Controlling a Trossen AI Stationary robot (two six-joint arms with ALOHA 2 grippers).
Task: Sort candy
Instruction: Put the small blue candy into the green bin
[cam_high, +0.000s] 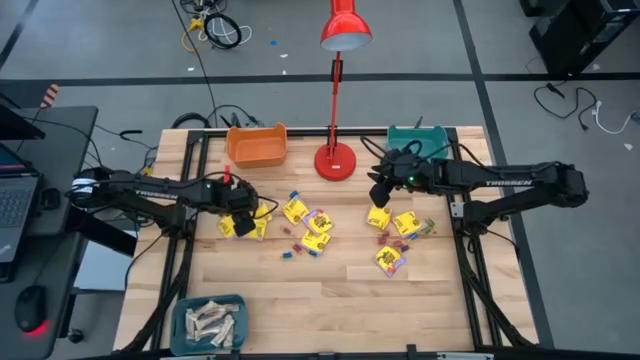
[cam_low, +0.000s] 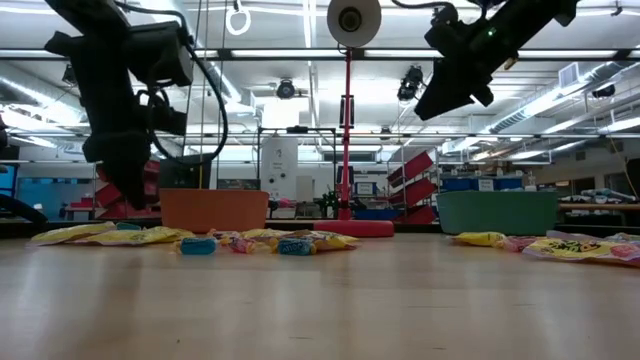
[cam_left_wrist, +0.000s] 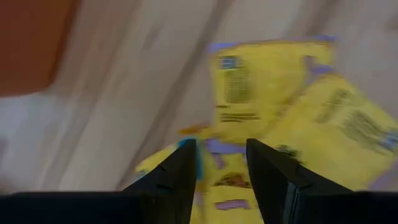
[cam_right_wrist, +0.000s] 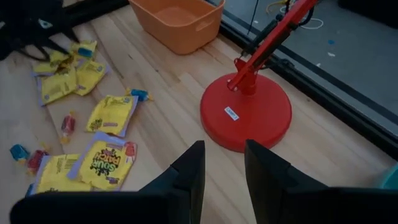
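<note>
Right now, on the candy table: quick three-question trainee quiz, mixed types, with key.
1. True or false: the red lamp stands between the orange bin and the green bin.
2. Which gripper is low over yellow candy packets? A left gripper B right gripper
3. Fill in: the teal tray at the table's near edge holds pale beige ____.

Key: 1 true; 2 A; 3 bars.
</note>
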